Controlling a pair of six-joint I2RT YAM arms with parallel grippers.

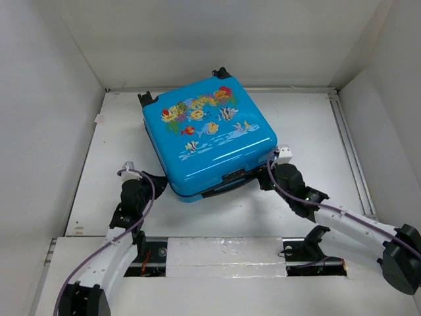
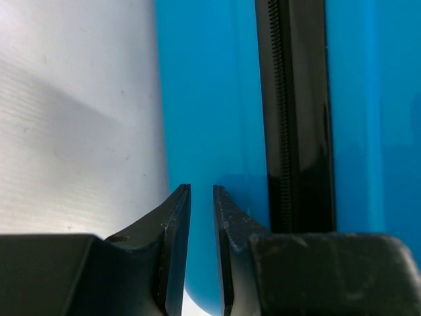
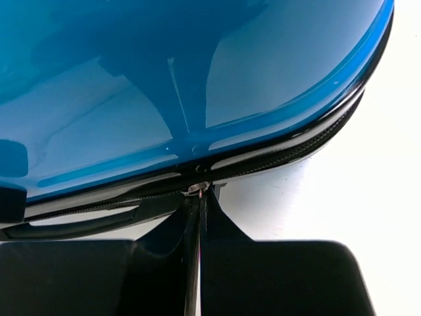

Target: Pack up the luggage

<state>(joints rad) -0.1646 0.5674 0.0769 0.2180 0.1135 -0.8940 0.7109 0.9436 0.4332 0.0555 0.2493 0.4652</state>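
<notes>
Just beyond left gripper (image 2: 202,189), luggage (image 1: 209,146), right gripper (image 3: 199,192) touching its seam

White table (image 1: 309,131) — plain white walls (image 1: 217,39) around

The top external camera looks down from above and behind the arm bases, taking in the whole table (image 1: 309,131) and the suitcase (image 1: 204,131). Both wrist cameras sit very close to the suitcase's near side, facing its zipper seam (image 2: 289,131) from opposite ends.
</notes>
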